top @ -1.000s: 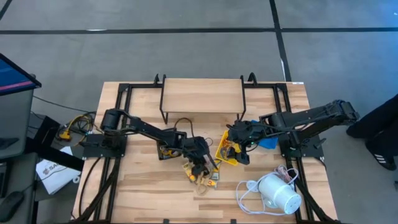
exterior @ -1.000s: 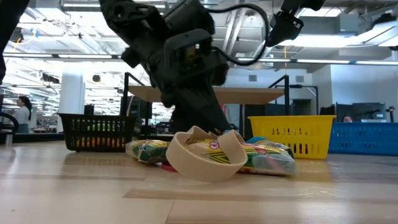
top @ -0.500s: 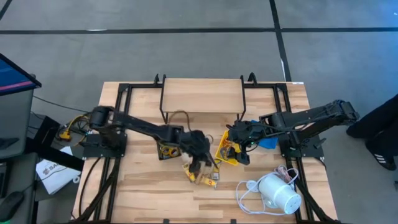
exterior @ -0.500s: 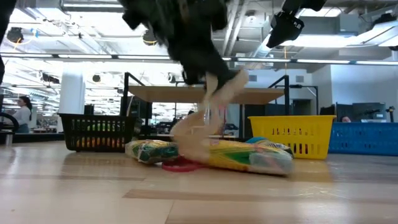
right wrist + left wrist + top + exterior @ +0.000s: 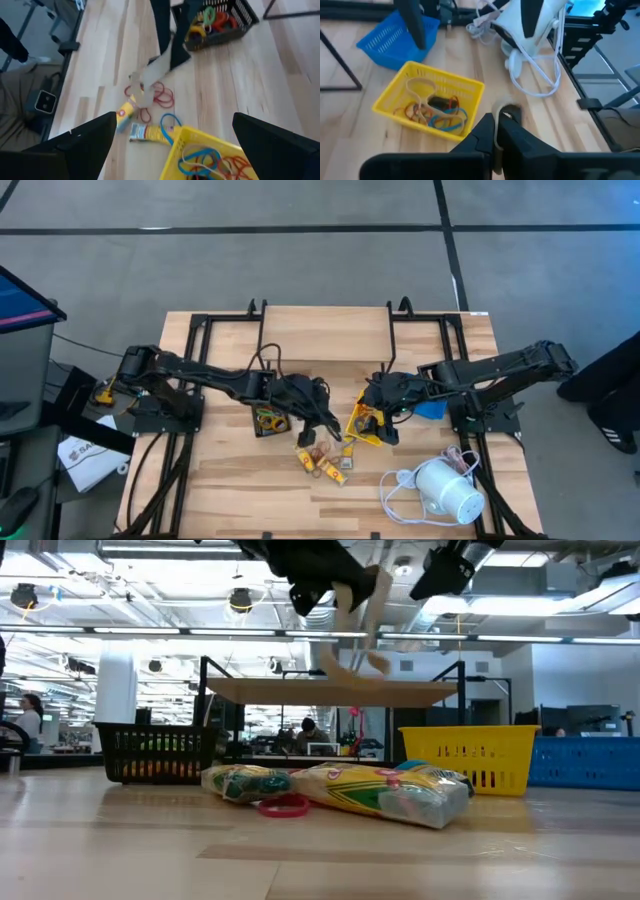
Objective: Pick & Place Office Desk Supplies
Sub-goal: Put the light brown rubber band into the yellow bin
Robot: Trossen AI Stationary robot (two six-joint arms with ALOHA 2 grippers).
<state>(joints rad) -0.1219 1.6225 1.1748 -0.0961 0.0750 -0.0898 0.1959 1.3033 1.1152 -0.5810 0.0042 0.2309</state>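
Tan band (image 5: pixel 362 615) hangs pinched in the left gripper (image 5: pixel 322 430), lifted above packets (image 5: pixel 385 790) and a red loop (image 5: pixel 284 805). Right gripper (image 5: pixel 381 420) gapes over the yellow tray (image 5: pixel 357 425), blue tray (image 5: pixel 588 762) beyond.

Pale wood-grain table (image 5: pixel 240 490), glossy yellow plastic tray (image 5: pixel 430 85)
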